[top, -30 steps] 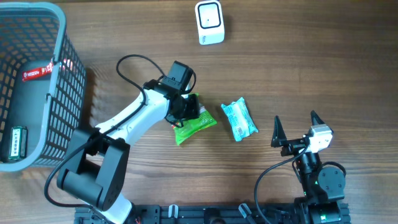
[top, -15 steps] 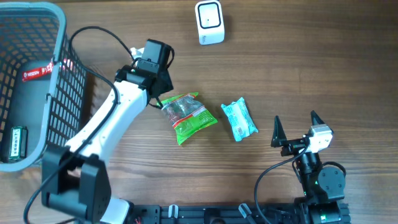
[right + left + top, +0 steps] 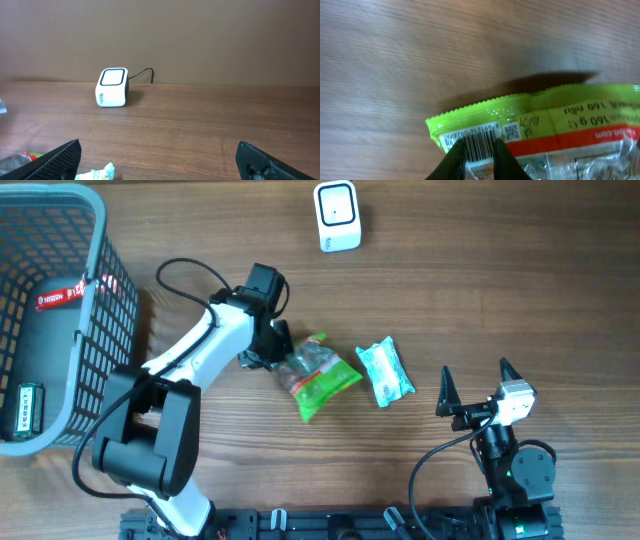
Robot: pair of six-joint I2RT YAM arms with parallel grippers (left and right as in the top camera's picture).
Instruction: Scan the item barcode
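Overhead view of a brown wooden table [image 3: 520,280] with two robot arms. The left gripper [image 3: 278,350] has its two dark fingers drawn nearly together, pinched on the crimped end of a green plastic snack bag [image 3: 322,376] with an orange band. The bag sits mid-table. Its long axis runs on a diagonal, from the held end at the far left down toward the near right.

In the left wrist view, a printed barcode lies on that same held end, and the fingertips straddle it and cover part of it.

The white box-shaped barcode scanner [image 3: 337,216] stands well apart from the bag, toward the far edge of the table and a little to the right of the left gripper. The left arm is clearly the nearer one. The next move probably means carrying the bag away from the robot and turning its barcode end to face the scanner.

The right gripper [image 3: 474,392] rests at the near right with its fingers spread wide and nothing between them. A teal wrapped packet [image 3: 385,373] lies just to the right of the bag. A grey plastic basket [image 3: 105,290] sits at the far left.
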